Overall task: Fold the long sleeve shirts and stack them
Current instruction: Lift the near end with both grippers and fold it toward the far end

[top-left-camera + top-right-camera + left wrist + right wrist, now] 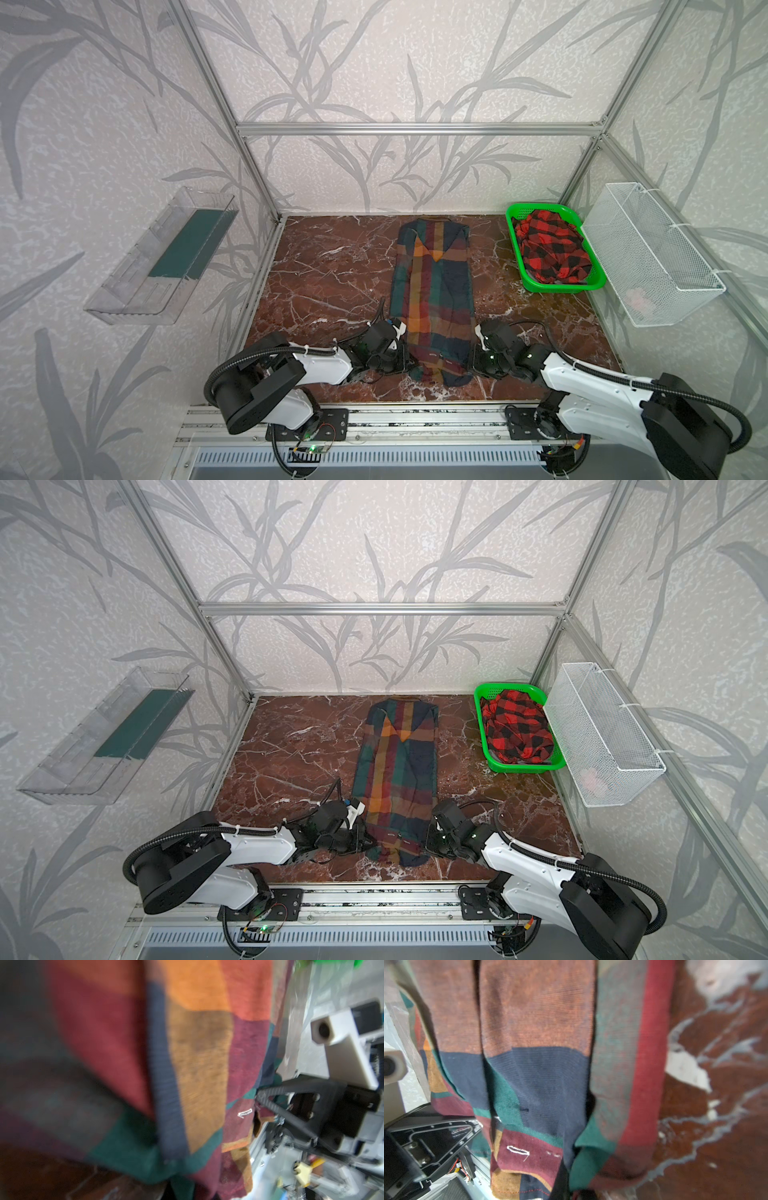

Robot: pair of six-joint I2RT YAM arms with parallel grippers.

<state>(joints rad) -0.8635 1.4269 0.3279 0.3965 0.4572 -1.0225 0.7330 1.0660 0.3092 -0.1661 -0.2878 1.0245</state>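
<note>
Clamping the near hem corners of the plaid shirt point(432, 291) in left claw point(409, 365) and right claw point(471, 366), cloth lying long and narrow on the surface point(324, 270). Probably needing a joint lift toward the collar next. Leaving the checked shirt point(552, 249) bunched in the far basket point(557, 287).

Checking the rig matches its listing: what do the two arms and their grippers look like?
The left arm and right arm have white shells, black joints and round black bases. A black corrugated hose runs along each, held by white zip ties. The left gripper and right gripper are black, with triangular open-frame fingers.
</note>
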